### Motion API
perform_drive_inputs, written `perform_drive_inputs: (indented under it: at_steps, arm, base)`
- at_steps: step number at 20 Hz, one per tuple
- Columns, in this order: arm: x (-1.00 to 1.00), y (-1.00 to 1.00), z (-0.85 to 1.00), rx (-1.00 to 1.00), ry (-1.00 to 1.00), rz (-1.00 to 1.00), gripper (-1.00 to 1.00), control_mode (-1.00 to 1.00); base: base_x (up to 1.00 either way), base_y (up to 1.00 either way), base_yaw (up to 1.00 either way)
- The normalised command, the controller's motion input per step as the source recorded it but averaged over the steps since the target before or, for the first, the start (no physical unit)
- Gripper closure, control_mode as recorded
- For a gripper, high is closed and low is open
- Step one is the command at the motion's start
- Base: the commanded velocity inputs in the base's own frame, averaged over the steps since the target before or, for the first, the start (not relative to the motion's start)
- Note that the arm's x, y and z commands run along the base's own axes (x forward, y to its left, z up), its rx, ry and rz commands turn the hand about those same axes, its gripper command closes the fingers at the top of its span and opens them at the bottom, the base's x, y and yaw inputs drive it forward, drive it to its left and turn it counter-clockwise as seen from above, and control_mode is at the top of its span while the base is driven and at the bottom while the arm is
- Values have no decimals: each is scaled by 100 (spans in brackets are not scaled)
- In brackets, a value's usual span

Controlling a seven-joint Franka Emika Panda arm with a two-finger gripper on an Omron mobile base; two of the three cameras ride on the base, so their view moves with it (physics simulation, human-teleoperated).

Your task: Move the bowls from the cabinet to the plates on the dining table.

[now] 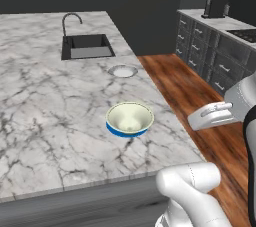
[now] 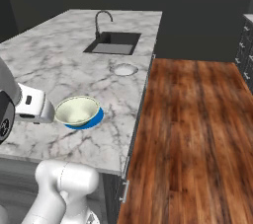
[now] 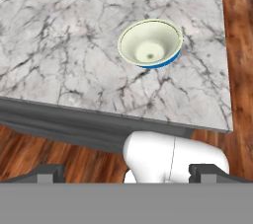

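Reading left base view: one bowl point(image 1: 129, 119) sits on the marble counter point(image 1: 45, 96), nearer than the sink point(image 1: 86, 46); right base view: an empty plate point(image 2: 123, 70) lies between them; hand view: end effector point(image 3: 127, 171) released, holding nothing, second bowl pending.

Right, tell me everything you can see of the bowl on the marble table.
The bowl is cream-white and glazed-looking, with a flared rim narrowing to a small base. It stands upright and empty, its pale inside open to view. Under it a blue round edge shows around the near side; whether that is a band on the bowl or a plate beneath cannot be told. It sits on the dining table, near the floor-side edge, short of a small plate.
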Motion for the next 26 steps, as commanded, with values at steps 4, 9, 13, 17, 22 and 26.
perform_drive_inputs:
  at_steps: [4, 9, 13, 17, 22, 26]
  arm:
    - [0, 0, 0, 0, 0, 0, -100, 100]
    - [0, 0, 0, 0, 0, 0, -100, 100]
    - [0, 0, 0, 0, 0, 0, -100, 100]
    - [0, 0, 0, 0, 0, 0, -100, 100]
    - [0, 0, 0, 0, 0, 0, -100, 100]
    - [0, 0, 0, 0, 0, 0, -100, 100]
  base:
    - [0, 0, 0]
    - [-28, 34, 11]
    - [-27, 39, 22]
    - [-16, 45, 25]
    - [0, 89, 47]
    - [12, 82, 60]
